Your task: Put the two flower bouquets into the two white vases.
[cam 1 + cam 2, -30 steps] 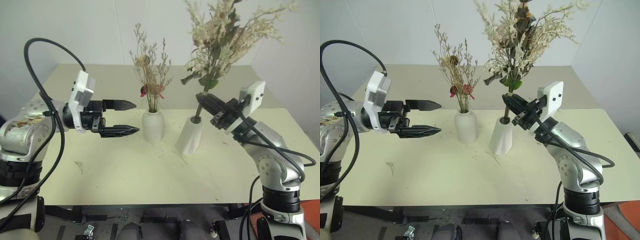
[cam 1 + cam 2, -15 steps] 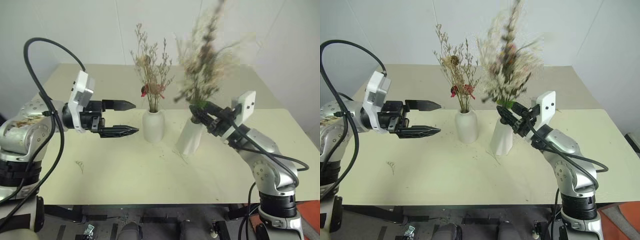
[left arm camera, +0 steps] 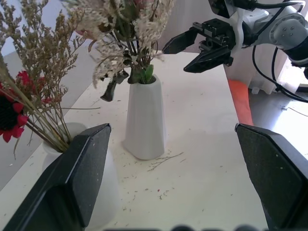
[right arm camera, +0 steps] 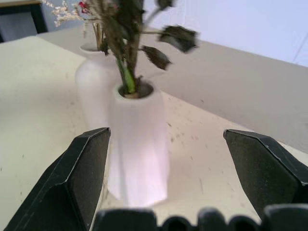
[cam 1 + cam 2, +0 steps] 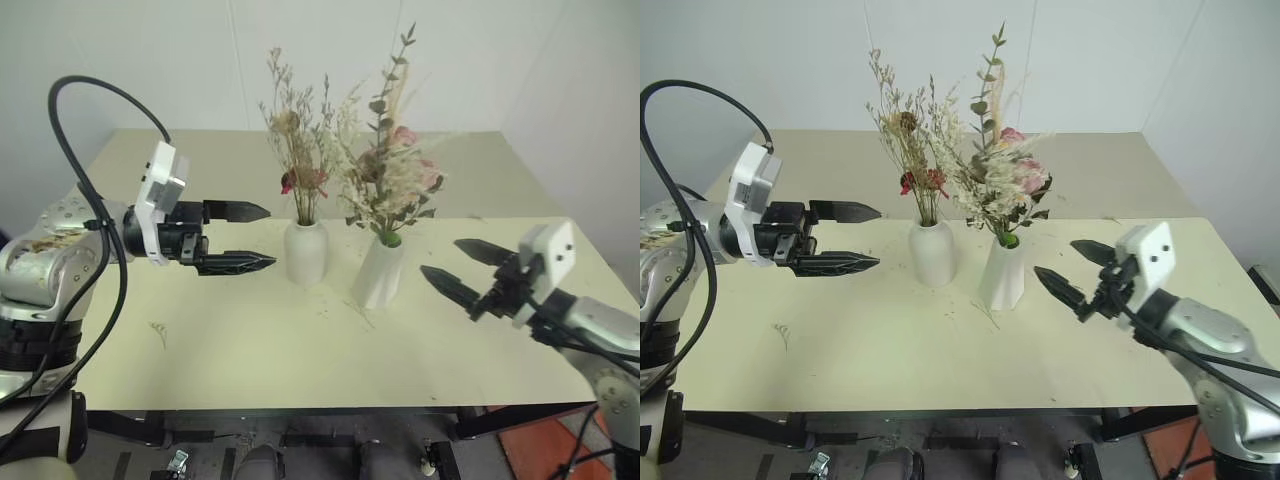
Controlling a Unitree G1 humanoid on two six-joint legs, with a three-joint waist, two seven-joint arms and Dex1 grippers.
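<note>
Seemingly both placements are done: judged from how things lie, only pulling the arms clear is left, w/o brushing stems.

Left eye view: thin tan dried-grass bouquet w/ red-pink flower (image 5: 300, 165) stands in the rounded matte white bottle vase (image 5: 306, 252); fuller cream-white bouquet w/ green leaves (image 5: 385, 175) stands in the slanted white cone vase (image 5: 381, 271), both on the pale counter (image 5: 250, 340). Left gripper (image 5: 253, 236) hangs beside the bottle vase, jaws spread, empty, not touching. Right gripper (image 5: 458, 268) sits to the cone vase's right, apart from it, released, nothing held.

Left wrist view: cone vase sits between this gripper's wide fingers (image 3: 79, 180), well ahead; bottle vase nearer, by one finger.

Right wrist view: cone vase upright, centred between splayed fingers (image 4: 79, 180), a gap in front; green stems go into its mouth.
</note>
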